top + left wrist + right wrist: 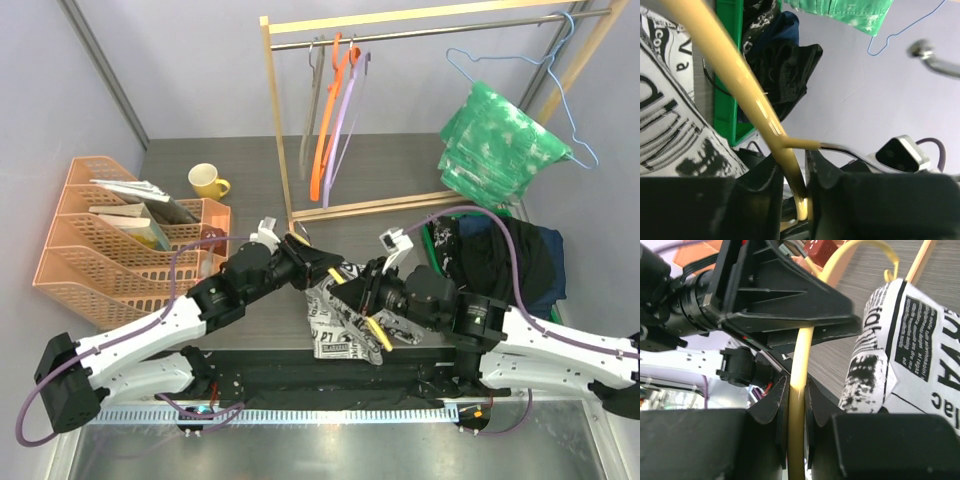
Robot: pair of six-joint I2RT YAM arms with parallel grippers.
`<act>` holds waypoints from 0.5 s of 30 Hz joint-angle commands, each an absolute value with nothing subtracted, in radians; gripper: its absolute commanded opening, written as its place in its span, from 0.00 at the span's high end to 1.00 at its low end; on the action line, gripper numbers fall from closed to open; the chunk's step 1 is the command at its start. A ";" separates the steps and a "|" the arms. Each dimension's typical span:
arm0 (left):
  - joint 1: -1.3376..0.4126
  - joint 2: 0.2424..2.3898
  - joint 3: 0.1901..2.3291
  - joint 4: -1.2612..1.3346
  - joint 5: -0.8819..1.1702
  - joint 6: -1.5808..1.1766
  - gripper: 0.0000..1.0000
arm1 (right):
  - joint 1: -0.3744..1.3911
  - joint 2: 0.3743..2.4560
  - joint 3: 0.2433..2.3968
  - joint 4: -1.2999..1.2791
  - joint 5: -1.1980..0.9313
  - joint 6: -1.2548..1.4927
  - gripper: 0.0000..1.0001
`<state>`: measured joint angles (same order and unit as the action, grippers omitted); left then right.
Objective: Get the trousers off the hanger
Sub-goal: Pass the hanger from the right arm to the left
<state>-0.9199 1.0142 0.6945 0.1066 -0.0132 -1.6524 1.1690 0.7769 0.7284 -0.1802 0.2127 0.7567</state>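
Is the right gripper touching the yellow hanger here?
Touching. The right wrist view shows the right gripper with both fingers pressed against the yellow hanger, no gap on either side.

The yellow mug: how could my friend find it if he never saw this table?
Start at the tall wooden clothes rack at the back of the grey table. Just left of its post, beside the orange plastic file tray, stands the small yellow mug. It is the only cup there.

Yellow hanger (378, 334) mostly hidden in top view; newspaper-print trousers (330, 328) partly covered.
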 commanded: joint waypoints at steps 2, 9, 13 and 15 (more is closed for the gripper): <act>-0.916 0.902 0.671 0.173 -0.052 -1.603 0.98 | 1.320 0.877 0.837 -0.096 0.290 0.672 0.99; -0.897 0.752 0.632 0.082 -0.011 -1.562 1.00 | 1.373 0.905 0.890 -0.244 0.353 0.600 0.68; -0.878 0.657 0.635 0.011 -0.006 -1.571 1.00 | 1.373 0.822 0.858 -0.313 0.385 0.531 0.41; -0.864 0.635 0.649 -0.021 0.044 -1.568 1.00 | 1.374 0.764 0.838 -0.337 0.408 0.483 0.31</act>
<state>-0.8871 0.7055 0.6121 -0.0399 -0.0101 -1.5898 1.3716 0.8635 0.8436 -0.2821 0.3466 0.5911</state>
